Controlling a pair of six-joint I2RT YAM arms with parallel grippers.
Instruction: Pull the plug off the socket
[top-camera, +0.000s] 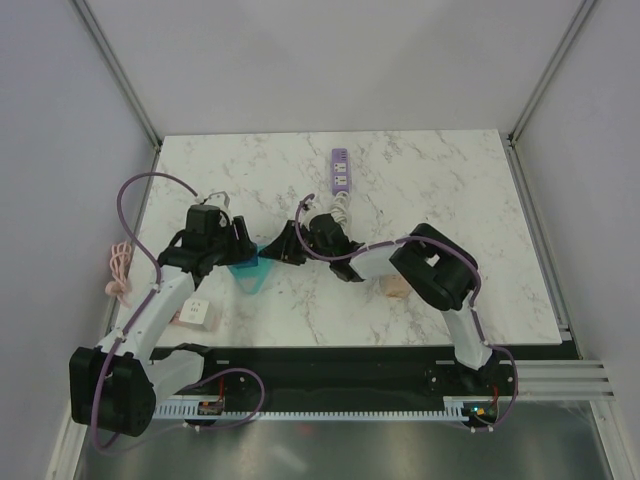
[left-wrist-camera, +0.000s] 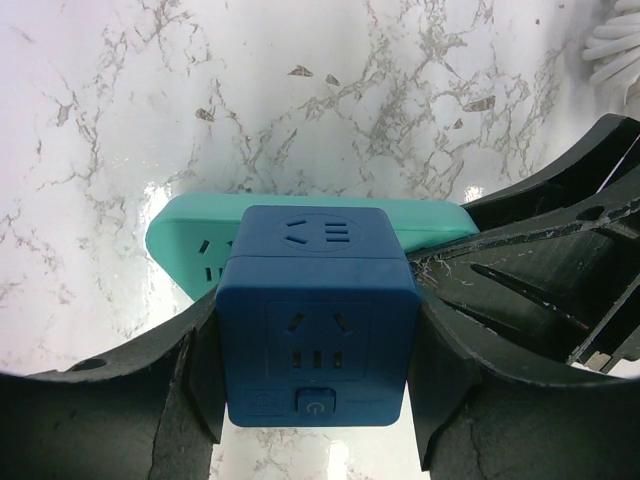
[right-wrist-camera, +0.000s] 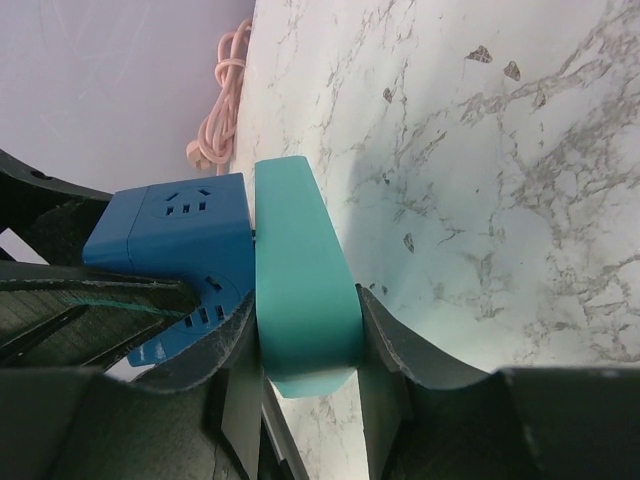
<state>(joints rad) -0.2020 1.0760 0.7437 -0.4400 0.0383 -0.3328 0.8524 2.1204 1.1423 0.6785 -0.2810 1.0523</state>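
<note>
The plug (left-wrist-camera: 315, 330) is a dark blue cube with outlets and a power button on its faces. It sits against the face of the socket (left-wrist-camera: 190, 235), a teal power strip held up off the table, left of its middle (top-camera: 250, 275). My left gripper (left-wrist-camera: 317, 320) is shut on the cube, one finger pressed to each side. In the right wrist view my right gripper (right-wrist-camera: 305, 310) is shut across the teal strip's (right-wrist-camera: 300, 290) rounded end, with the blue cube (right-wrist-camera: 175, 230) just left of it. Both grippers meet over the strip in the top view.
A lilac power strip (top-camera: 341, 170) with a coiled white cord (top-camera: 340, 208) lies at the back centre. A small tan block (top-camera: 393, 290) rests beside the right arm. A white block (top-camera: 195, 312) sits near the front left, and a pink cable (top-camera: 120, 270) hangs off the left edge.
</note>
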